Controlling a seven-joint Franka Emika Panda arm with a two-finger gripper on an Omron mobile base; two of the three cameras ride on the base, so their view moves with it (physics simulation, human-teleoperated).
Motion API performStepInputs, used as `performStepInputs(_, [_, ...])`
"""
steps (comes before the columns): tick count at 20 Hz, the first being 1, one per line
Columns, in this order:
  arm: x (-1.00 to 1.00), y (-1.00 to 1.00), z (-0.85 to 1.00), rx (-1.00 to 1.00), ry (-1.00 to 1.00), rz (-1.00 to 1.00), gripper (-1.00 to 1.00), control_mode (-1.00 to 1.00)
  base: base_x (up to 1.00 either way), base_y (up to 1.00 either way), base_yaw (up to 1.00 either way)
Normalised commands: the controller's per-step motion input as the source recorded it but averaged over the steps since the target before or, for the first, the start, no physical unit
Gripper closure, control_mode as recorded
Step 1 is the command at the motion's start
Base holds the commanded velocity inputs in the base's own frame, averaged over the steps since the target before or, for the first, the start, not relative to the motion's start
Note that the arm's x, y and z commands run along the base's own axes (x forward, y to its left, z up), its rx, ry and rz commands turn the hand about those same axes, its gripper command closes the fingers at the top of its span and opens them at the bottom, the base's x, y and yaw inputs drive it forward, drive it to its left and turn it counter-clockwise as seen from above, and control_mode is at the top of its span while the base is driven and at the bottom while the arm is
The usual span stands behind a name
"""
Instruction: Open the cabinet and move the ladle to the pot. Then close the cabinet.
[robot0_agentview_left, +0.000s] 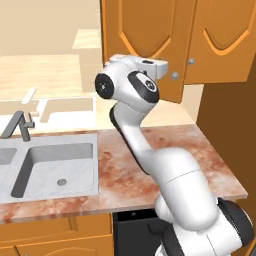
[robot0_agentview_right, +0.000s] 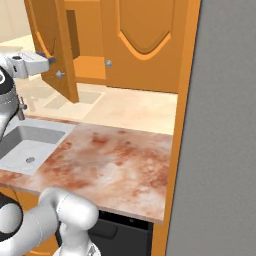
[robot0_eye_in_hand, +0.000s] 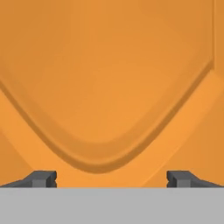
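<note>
two dark fingertips (robot0_eye_in_hand: 41, 178) set wide — the pincer (robot0_eye_in_hand: 112, 179) faces the cabinet (robot0_eye_in_hand: 109, 87) door's arched panel.

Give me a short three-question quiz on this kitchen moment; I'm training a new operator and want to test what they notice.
1. True or false: the left door of the cabinet is swung partly open, while the right door is shut.
2. Multiple choice: the pincer stands A) shut on a knob, B) open, facing the arched door panel, C) shut on a ladle.
3. Fill in: set into the marbled counter, left of the arm, is a grey ____ with a dark tap.

Key: 1 true; 2 B; 3 sink.
</note>
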Motion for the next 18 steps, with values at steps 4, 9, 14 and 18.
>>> performStepInputs(4, [0.68,-0.69,0.00,0.03,0.00,0.44,-1.00,-1.00,0.00,0.00,0.00])
performStepInputs(9, [0.86,-0.61,0.00,0.03,0.00,0.41,-1.00,-1.00,0.00,0.00,0.00])
performStepInputs(14, [0.74,-0.43,0.00,0.03,0.00,0.38,-1.00,-1.00,0.00,0.00,0.00])
performStepInputs(18, [0.61,-0.33,0.00,0.03,0.00,0.34,-1.00,-1.00,0.00,0.00,0.00])
